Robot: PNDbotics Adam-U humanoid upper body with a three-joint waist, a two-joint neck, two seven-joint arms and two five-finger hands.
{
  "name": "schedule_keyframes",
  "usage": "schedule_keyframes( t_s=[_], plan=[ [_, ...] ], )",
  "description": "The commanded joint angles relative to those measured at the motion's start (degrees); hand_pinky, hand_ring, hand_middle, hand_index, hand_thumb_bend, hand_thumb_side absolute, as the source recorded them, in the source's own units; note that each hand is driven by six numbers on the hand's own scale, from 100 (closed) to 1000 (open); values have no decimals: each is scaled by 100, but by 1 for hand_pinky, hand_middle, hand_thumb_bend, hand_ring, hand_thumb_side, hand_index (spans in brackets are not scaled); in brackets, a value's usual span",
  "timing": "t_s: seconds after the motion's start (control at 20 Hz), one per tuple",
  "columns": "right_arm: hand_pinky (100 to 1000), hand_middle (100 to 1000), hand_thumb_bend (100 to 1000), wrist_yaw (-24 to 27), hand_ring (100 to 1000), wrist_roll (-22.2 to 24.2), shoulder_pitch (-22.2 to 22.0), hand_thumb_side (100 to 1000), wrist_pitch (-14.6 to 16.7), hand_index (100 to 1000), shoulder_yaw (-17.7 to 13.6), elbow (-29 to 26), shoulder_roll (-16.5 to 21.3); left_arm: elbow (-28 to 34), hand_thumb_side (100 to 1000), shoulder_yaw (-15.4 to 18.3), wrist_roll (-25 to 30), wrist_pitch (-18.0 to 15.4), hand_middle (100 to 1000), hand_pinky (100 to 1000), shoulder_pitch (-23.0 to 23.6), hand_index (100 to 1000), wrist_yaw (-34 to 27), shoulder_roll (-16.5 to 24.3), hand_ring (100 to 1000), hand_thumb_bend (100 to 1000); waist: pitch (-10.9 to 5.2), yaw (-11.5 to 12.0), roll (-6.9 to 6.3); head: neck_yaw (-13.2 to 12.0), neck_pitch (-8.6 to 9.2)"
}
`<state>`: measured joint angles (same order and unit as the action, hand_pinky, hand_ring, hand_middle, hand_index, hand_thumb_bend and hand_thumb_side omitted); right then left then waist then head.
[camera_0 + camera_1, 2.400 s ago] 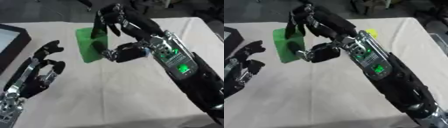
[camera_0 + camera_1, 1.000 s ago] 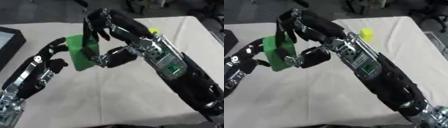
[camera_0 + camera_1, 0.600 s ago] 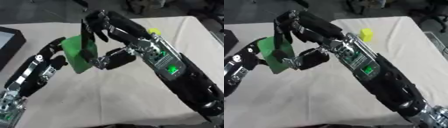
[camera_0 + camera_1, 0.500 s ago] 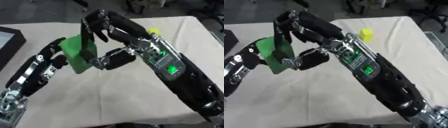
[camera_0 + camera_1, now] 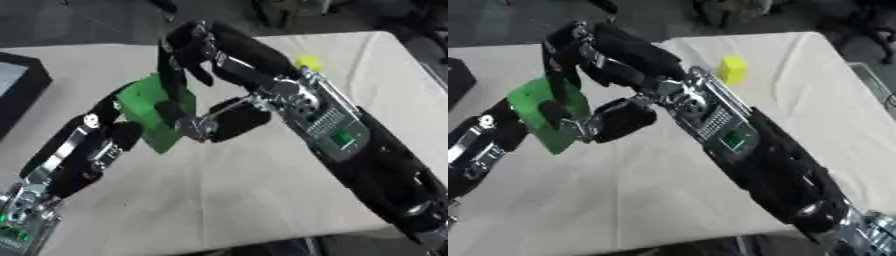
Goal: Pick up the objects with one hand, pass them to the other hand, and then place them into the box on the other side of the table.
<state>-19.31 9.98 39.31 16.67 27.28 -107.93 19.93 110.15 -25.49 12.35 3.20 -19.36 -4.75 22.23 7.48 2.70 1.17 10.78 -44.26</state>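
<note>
Right now, mid-table: both hands meet over the cloth, a green block between them.
Green block (image 5: 150,111): held up above the white tablecloth (image 5: 262,190), tilted, left of the table's middle; its lower corner points down toward the cloth.
Right hand (image 5: 188,75): reaches in from the right across the table, fingers hanging down over the block's front face and thumb curled in below it, so the block is pinched on this side.
Left hand (image 5: 112,131): comes up from the lower left, set against the block's left and lower side; whether its fingers are closed round the block I cannot tell, as the block and the other hand hide them.
Yellow block (image 5: 731,68): sits alone on the far right part of the cloth, well apart from the hands.
Dark box (image 5: 19,90): at the table's left edge, near the left arm, only partly in view.
</note>
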Motion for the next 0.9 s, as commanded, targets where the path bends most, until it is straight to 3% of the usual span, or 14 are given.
schedule_keyframes(
  t_s=[0.05,0.3,0.55,0.9],
  plan=[
    [148,460,100,119,450,-29,45,316,7,427,-31,-97,122,307,803,-21,136,-146,1000,737,-91,844,-287,75,1000,467,-54,4,-9,38,14],
    [143,455,100,340,444,-126,-9,375,77,421,-29,-158,146,437,787,-46,219,-214,1000,716,-139,834,-793,100,1000,464,-49,-6,-2,63,14],
    [132,451,100,492,439,-183,-31,358,138,416,-3,-192,159,444,770,-110,301,-277,967,671,-259,814,-1275,140,1000,409,-50,-25,-2,71,14],
    [116,450,100,422,438,-217,-34,407,70,415,27,-156,139,444,761,-224,517,-256,965,672,-307,810,-1257,230,1000,359,-51,-51,-9,84,14]
  ],
)
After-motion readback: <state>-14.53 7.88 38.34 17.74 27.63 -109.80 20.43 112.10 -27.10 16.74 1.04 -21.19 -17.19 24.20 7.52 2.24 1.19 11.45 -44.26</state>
